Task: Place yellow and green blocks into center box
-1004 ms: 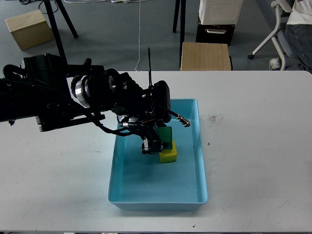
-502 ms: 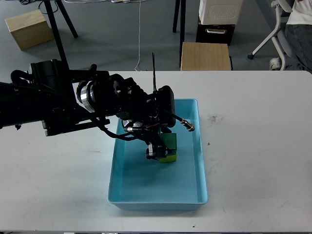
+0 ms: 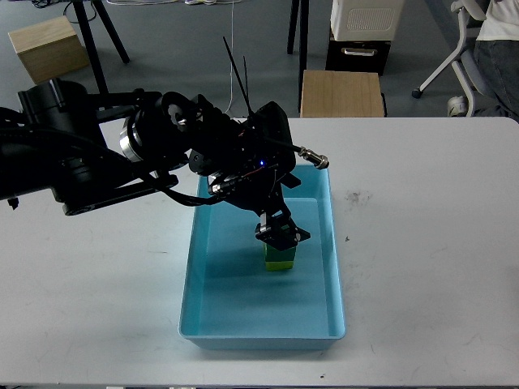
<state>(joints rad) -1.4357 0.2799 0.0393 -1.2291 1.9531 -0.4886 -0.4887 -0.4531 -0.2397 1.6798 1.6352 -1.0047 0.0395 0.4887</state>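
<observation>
A green block [image 3: 280,252] sits on top of a yellow block [image 3: 280,264] inside the light blue box [image 3: 217,320] at the table's center. My left gripper [image 3: 280,235] hangs directly over the green block, raised clear of its top. Its dark fingers blend together, but they no longer hold the block. The arm hides the back part of the box. My right gripper is out of view.
The white table [image 3: 430,267] carries the box. A wooden stool [image 3: 342,93] stands behind the table's far edge. A wooden box [image 3: 47,47] and an office chair [image 3: 474,49] stand on the floor beyond.
My left arm has swung its wrist up and to the right. The gripper now sits over the top of the green block, which rests squarely on the yellow one.
</observation>
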